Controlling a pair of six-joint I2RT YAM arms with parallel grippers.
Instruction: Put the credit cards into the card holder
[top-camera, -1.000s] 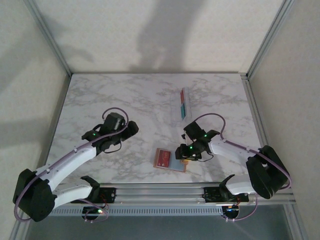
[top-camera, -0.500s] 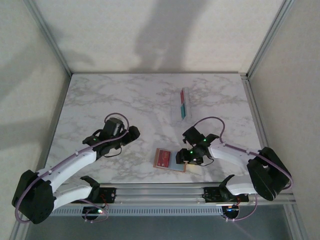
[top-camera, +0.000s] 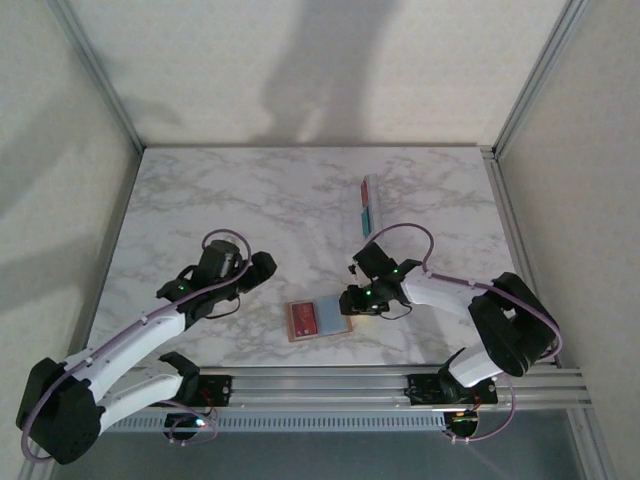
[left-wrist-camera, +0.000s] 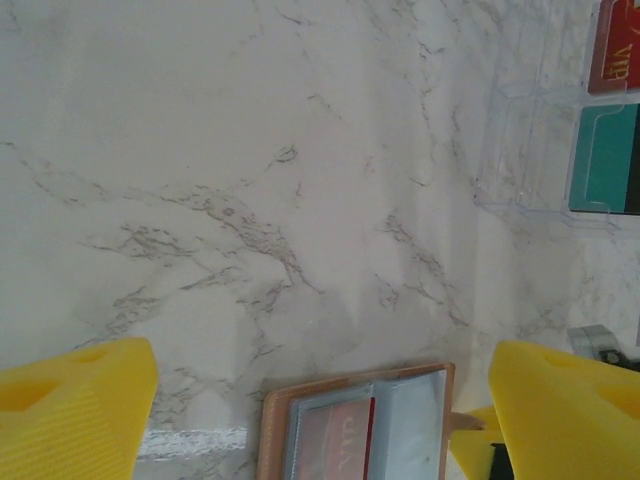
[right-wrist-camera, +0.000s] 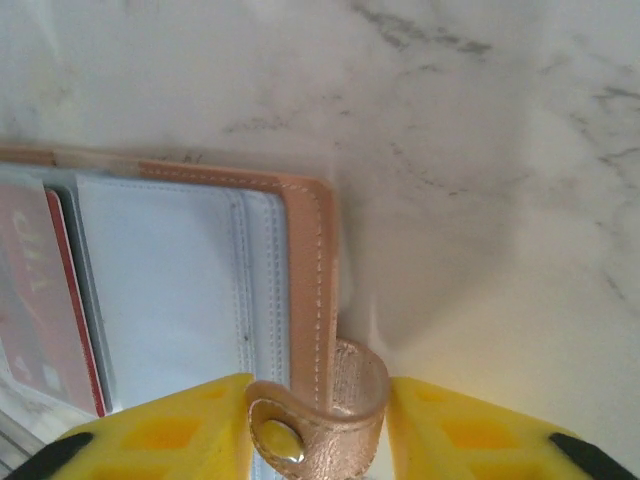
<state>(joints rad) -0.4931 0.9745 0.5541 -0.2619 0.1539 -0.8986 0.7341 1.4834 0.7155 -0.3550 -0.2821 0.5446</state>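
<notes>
I've dragged the open tan leather card holder (top-camera: 318, 320) left, near table centre. My right gripper (right-wrist-camera: 318, 425) is clamped on its clasp tab (right-wrist-camera: 318, 398), and my left gripper (top-camera: 262, 268) gapes empty. The teal and red plastic credit cards (top-camera: 367, 215) wait at the back, just right of centre, so the right arm can likely reach them.

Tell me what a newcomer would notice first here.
The open card holder lies near the front edge of the marble table. It has a red card in one pocket, and its clasp tab is pinched by the right gripper. Farther back on the right, a clear tray holds a teal card and a second red card. The left gripper hangs open to the holder's left.
</notes>
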